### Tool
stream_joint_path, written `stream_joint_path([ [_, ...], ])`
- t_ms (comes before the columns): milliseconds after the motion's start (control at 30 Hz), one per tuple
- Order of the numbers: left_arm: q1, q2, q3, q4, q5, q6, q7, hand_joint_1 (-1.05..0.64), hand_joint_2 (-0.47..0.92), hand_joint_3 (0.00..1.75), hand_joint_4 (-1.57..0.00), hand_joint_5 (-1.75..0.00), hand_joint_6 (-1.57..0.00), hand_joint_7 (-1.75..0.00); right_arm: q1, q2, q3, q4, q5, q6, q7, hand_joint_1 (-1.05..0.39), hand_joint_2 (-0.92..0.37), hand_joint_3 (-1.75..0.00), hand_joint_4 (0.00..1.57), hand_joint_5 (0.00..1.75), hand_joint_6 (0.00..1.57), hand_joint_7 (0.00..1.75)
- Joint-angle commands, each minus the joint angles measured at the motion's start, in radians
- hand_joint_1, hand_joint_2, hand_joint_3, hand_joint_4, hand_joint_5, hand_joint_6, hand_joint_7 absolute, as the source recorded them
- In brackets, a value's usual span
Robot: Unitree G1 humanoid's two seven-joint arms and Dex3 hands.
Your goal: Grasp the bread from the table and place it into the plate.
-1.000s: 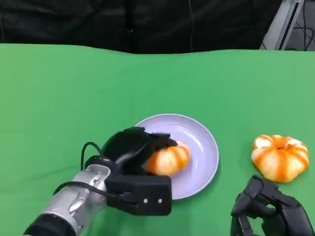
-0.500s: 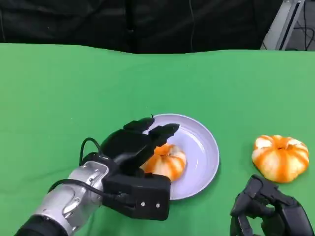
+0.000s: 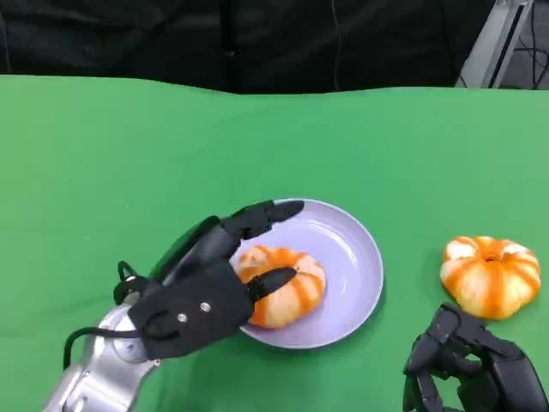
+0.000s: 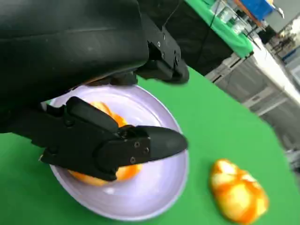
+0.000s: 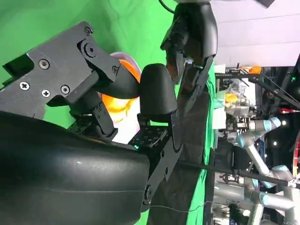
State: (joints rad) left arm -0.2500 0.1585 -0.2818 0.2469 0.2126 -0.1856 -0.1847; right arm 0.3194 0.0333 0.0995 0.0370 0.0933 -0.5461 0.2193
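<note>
An orange-and-white striped bread roll (image 3: 287, 287) lies in the lilac plate (image 3: 347, 249), on its near left part. My left hand (image 3: 206, 287) is at the plate's left rim with its fingers spread. The long fingers reach over the plate above the roll, and the thumb hovers above the roll without gripping it. The left wrist view shows the roll (image 4: 124, 172) in the plate (image 4: 154, 190) beneath the spread fingers (image 4: 117, 147). A second roll (image 3: 489, 275) sits on the cloth to the right. My right hand (image 3: 472, 373) rests near the front edge and holds nothing.
The green cloth (image 3: 129, 154) covers the whole table, with wide room at the back and left. A dark backdrop runs behind the far edge. A metal frame leg (image 3: 493, 39) stands at the back right. The second roll (image 4: 239, 194) also appears in the left wrist view.
My left hand has spread its fingers and let go of the roll, which now lies in the plate. The hand has risen and turned a little. The right hand has stayed still.
</note>
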Motion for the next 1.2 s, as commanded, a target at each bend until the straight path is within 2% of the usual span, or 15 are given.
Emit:
stream_joint_path([
  [33,0.09,-0.013,0.112,-0.125,-0.292,0.123,-0.167,-0.07,0.9,0.54,-0.91,-0.8,-1.1,-0.15,0.0,-0.014,-0.009,0.011,0.016,-0.013,0.01,-0.16,-0.54,-1.24,0.83,1.75,0.74,1.57],
  [67,0.117,-0.004,0.137,-0.166,-0.366,0.18,-0.21,-0.06,0.87,0.61,-0.9,-0.99,-1.18,-0.19,0.002,-0.013,-0.01,0.007,0.014,-0.01,0.008,-0.16,-0.54,-1.24,0.83,1.75,0.74,1.57],
  [100,0.15,0.007,0.163,-0.205,-0.436,0.224,-0.25,-0.06,0.76,0.84,-0.88,-1.2,-1.19,-0.38,0.003,-0.011,-0.01,0.004,0.013,-0.008,0.006,-0.16,-0.54,-1.24,0.83,1.75,0.74,1.57],
  [167,0.193,0.023,0.198,-0.261,-0.52,0.287,-0.298,-0.06,0.58,1.17,-0.84,-1.51,-0.98,-1.05,0.004,-0.01,-0.01,0.001,0.011,-0.006,0.005,-0.15,-0.54,-1.25,0.83,1.75,0.75,1.58],
  [200,0.226,0.035,0.217,-0.295,-0.558,0.317,-0.318,-0.06,0.56,1.22,-0.84,-1.55,-0.94,-1.17,0.004,-0.01,-0.01,0.001,0.01,-0.007,0.005,-0.15,-0.54,-1.25,0.83,1.75,0.74,1.58],
  [233,0.255,0.047,0.235,-0.326,-0.59,0.344,-0.334,-0.09,0.56,1.22,-0.84,-1.67,-0.88,-1.37,0.003,-0.01,-0.009,0.001,0.01,-0.008,0.005,-0.15,-0.54,-1.25,0.83,1.75,0.74,1.58],
  [300,0.316,0.075,0.274,-0.386,-0.66,0.403,-0.365,-0.1,0.55,1.22,-0.87,-1.73,-0.84,-1.51,0.0,-0.008,-0.009,0.004,0.011,-0.012,0.006,-0.16,-0.54,-1.25,0.83,1.75,0.74,1.58],
  [400,0.388,0.102,0.327,-0.433,-0.742,0.449,-0.41,-0.1,0.56,1.2,-0.88,-1.74,-0.8,-1.61,-0.002,-0.008,-0.009,0.007,0.012,-0.011,0.006,-0.16,-0.53,-1.24,0.83,1.75,0.74,1.58],
  [500,0.404,0.108,0.342,-0.446,-0.764,0.465,-0.422,-0.1,0.57,1.18,-0.88,-1.75,-0.79,-1.64,-0.002,-0.008,-0.01,0.008,0.012,-0.011,0.006,-0.16,-0.54,-1.24,0.83,1.75,0.73,1.58],
  [533,0.439,0.116,0.381,-0.419,-0.813,0.471,-0.467,-0.1,0.57,1.18,-0.88,-1.75,-0.79,-1.64,-0.007,-0.01,-0.012,0.011,0.015,-0.009,0.009,-0.16,-0.54,-1.24,0.83,1.75,0.73,1.58],
  [633,0.507,0.13,0.468,-0.334,-0.92,0.49,-0.577,-0.15,0.64,1.02,-0.88,-1.75,-0.8,-1.64,-0.02,-0.014,-0.019,0.021,0.02,-0.004,0.013,-0.14,-0.54,-1.24,0.83,1.75,0.73,1.57],
  [700,0.517,0.13,0.49,-0.281,-0.938,0.475,-0.634,-0.18,0.73,0.85,-0.87,-1.75,-0.79,-1.64,-0.026,-0.016,-0.024,0.028,0.022,-0.001,0.015,-0.14,-0.54,-1.24,0.83,1.75,0.74,1.57],
  [767,0.516,0.128,0.499,-0.254,-0.938,0.464,-0.666,-0.2,0.77,0.77,-0.85,-1.75,-0.77,-1.65,-0.029,-0.017,-0.026,0.031,0.024,-0.002,0.017,-0.14,-0.53,-1.24,0.83,1.75,0.74,1.57],
  [933,0.489,0.13,0.529,-0.149,-0.936,0.455,-0.742,-0.21,0.77,0.76,-0.83,-1.75,-0.76,-1.65,-0.035,-0.016,-0.027,0.047,0.025,-0.009,0.02,-0.14,-0.53,-1.26,0.83,1.75,0.74,1.57],
  [1200,0.476,0.123,0.546,-0.147,-0.932,0.463,-0.741,-0.19,0.79,0.76,-0.83,-1.75,-0.74,-1.66,-0.017,-0.011,-0.016,0.027,0.027,-0.001,0.023,-0.16,-0.53,-1.26,0.83,1.75,0.74,1.58],
])
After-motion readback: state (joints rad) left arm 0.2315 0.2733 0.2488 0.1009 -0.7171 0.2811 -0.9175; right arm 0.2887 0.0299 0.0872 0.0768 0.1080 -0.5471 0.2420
